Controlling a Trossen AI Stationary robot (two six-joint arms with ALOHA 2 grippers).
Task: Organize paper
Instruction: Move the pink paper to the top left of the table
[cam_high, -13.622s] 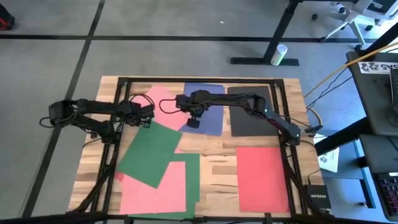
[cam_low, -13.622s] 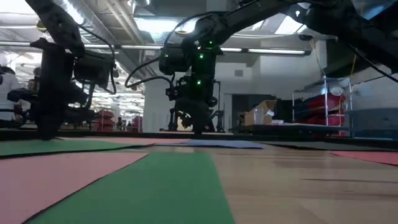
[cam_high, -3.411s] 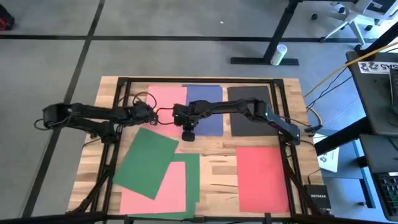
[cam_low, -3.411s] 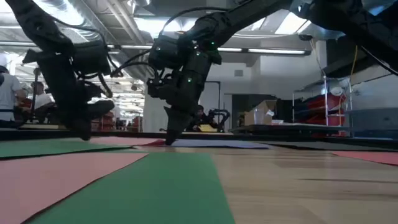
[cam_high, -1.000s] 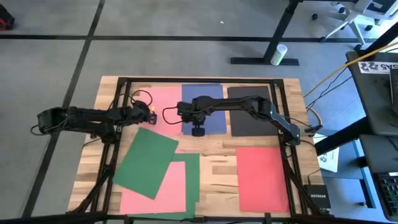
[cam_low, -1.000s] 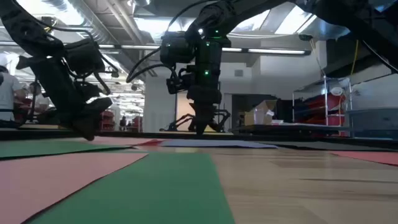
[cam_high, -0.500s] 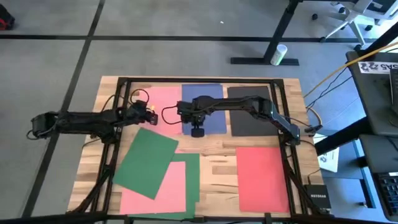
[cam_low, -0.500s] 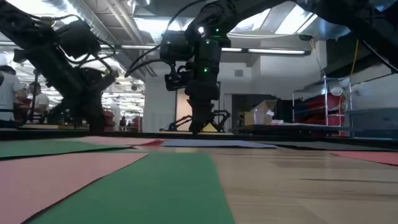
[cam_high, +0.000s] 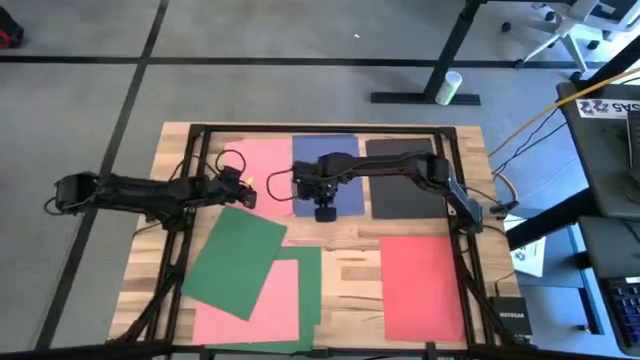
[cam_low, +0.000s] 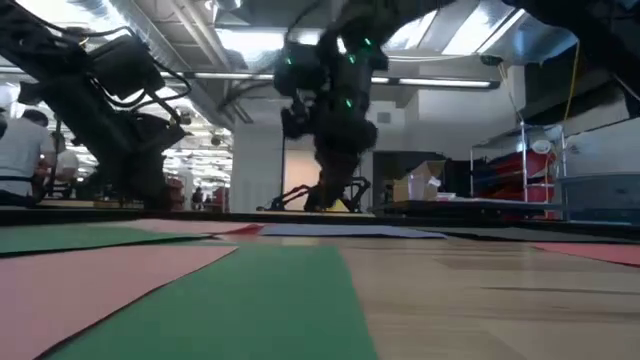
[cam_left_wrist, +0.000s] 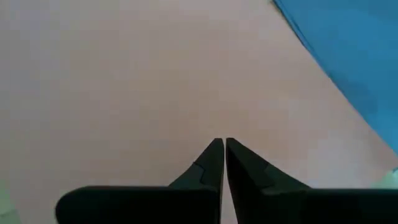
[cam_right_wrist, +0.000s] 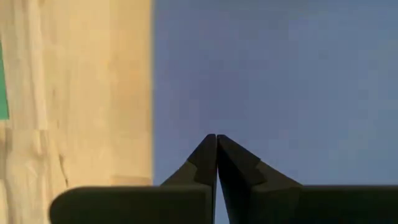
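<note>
I see my right gripper (cam_right_wrist: 216, 138) clenched, fingertips together, pointing down over the blue sheet (cam_high: 325, 172), near its edge by the bare wooden table (cam_high: 350, 265). That arm reaches in across the black sheet (cam_high: 400, 190). My left gripper (cam_left_wrist: 224, 142) is likewise closed on nothing, poised over the pink sheet (cam_high: 262, 165), arm folded back. The red sheet (cam_high: 422, 285) lies well apart from both, but the green sheet's corner is close by my left gripper.
</note>
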